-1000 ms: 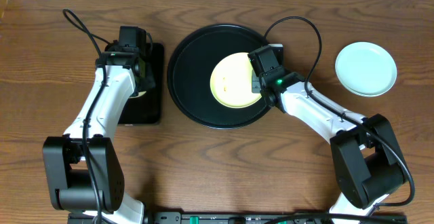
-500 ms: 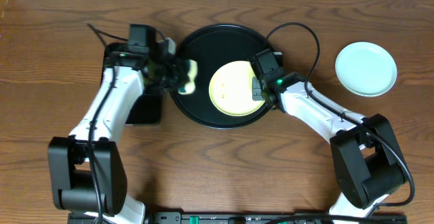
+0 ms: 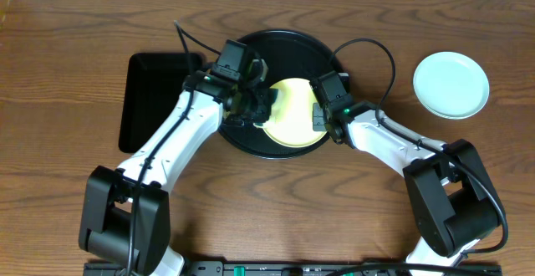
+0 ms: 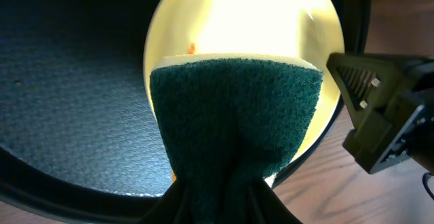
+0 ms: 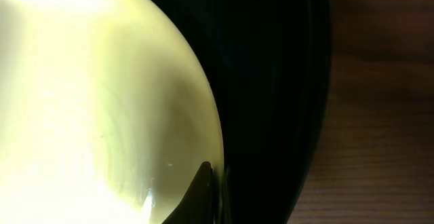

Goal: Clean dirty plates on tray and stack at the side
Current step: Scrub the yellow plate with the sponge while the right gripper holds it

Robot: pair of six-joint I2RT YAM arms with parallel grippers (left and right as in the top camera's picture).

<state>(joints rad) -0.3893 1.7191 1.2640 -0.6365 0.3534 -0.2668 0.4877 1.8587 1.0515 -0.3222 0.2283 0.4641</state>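
A pale yellow plate (image 3: 294, 119) lies in the round black tray (image 3: 251, 54), toward its right side. My left gripper (image 3: 257, 104) is shut on a green-and-yellow scouring sponge (image 4: 234, 115), which is over the plate's (image 4: 244, 17) left part. A small orange smear (image 4: 192, 47) shows just beyond the sponge. My right gripper (image 3: 321, 114) is shut on the plate's right rim; its finger (image 5: 207, 183) lies on the rim of the plate (image 5: 88, 102). A pale mint plate (image 3: 451, 84) sits on the table at the right.
A black rectangular tray (image 3: 150, 100) lies on the table left of the round tray. The round tray's rim (image 5: 285, 81) runs close beside my right gripper. The right gripper body (image 4: 386, 115) shows in the left wrist view, across the plate.
My left arm has swung right from the rectangular tray, carrying the sponge across the round tray to above the yellow plate. The right gripper has stayed on the plate's rim.
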